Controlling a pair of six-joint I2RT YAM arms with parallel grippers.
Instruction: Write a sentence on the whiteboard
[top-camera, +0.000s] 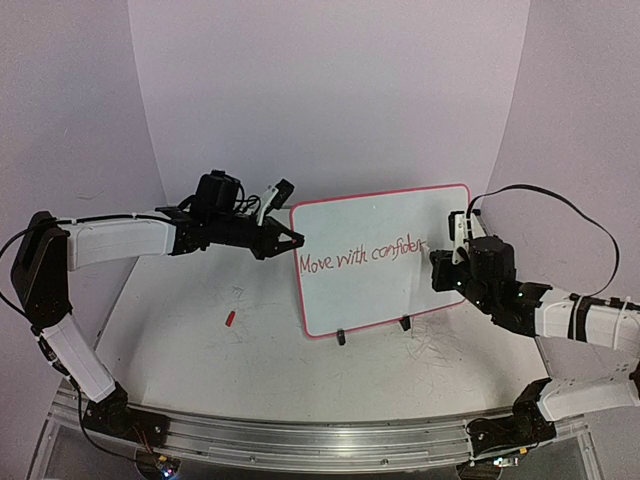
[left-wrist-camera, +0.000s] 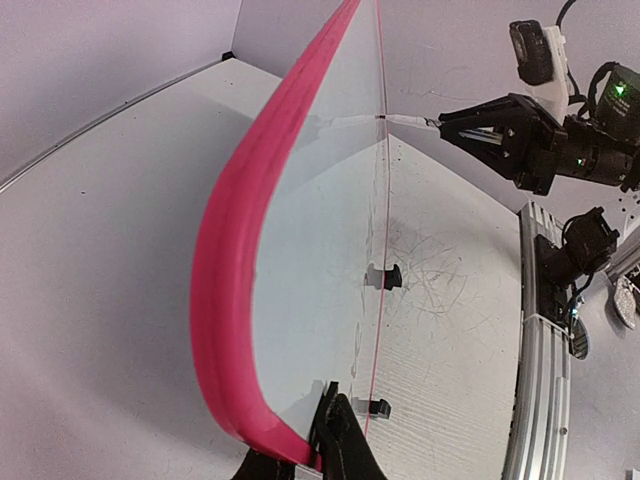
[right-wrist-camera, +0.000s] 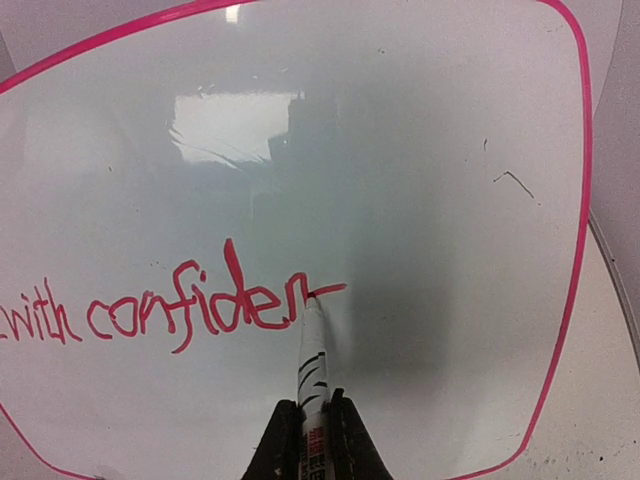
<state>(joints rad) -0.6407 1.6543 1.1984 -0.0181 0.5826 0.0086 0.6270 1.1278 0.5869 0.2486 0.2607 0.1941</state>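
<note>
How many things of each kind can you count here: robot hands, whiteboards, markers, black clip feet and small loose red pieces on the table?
hands: 2, the left hand and the right hand
whiteboard: 1
marker: 1
black clip feet: 2
small loose red piece: 1
Total: 7

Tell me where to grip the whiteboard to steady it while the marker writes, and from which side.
Grip the whiteboard by its left red rim, coming from the left, one finger on each face. It stands upright on two clip feet, so an edge pinch suits the flat panel, and that side is clear of the marker and the sentence. The left tool holds it there.
</note>
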